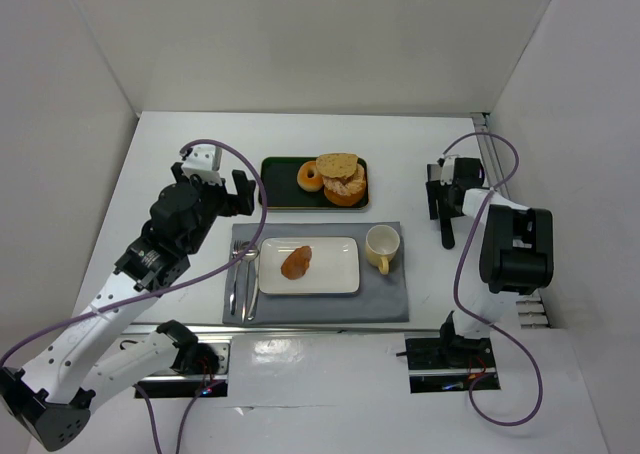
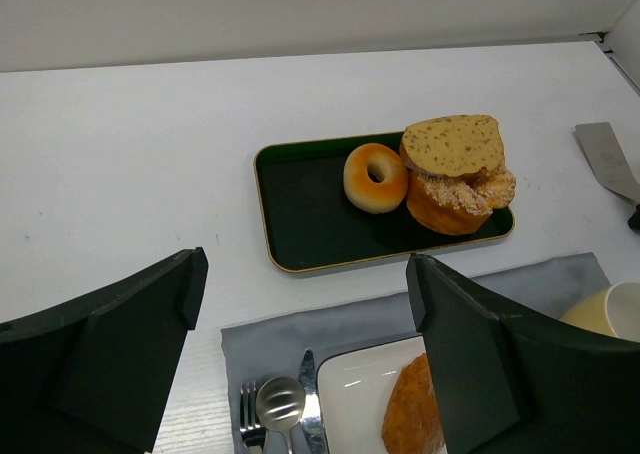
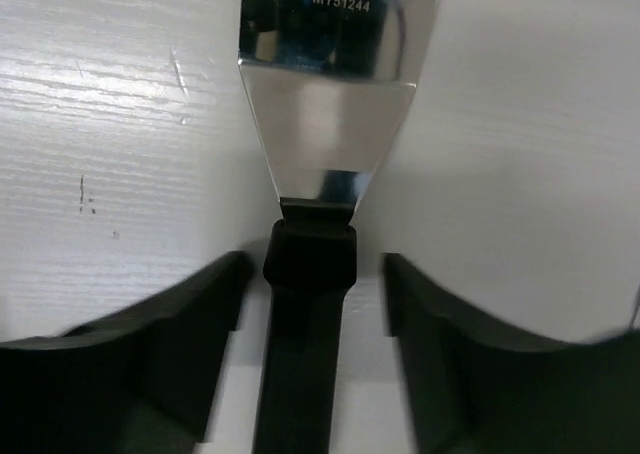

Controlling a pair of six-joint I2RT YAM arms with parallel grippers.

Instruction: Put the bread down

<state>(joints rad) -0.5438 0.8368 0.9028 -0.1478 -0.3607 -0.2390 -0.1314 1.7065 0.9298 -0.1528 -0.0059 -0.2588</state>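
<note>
- Bread (image 1: 296, 262): 1 oblong orange-brown roll at the centre of the top view. It lies on the left half of the plate, and nothing grips it. In the left wrist view it shows at the bottom edge, partly behind a finger.
- Plate (image 1: 335, 274): 1, white, rectangular, on a grey mat (image 1: 385, 302).
- Cup (image 1: 382, 246): 1, cream, on the mat just right of the plate.
- Fork (image 2: 247, 419) and spoon (image 2: 278, 402): 1 each, side by side on the mat, left of the plate.
- Tray (image 1: 283, 186): 1, dark with a gold rim, above the mat on the white surface (image 1: 400, 154). It holds 1 donut (image 1: 311, 177) and stacked loaf slices (image 1: 342, 179) at its right end.
- Left claw (image 1: 215, 184): spread wide and holding nothing, upper left of the plate. Its camera looks over the tray.
- Right claw (image 3: 315, 274): spread, at the right of the top view. It straddles the black handle of a spatula (image 3: 330, 94), with a gap showing on each side of the handle. The steel blade lies flat on the surface.
</note>
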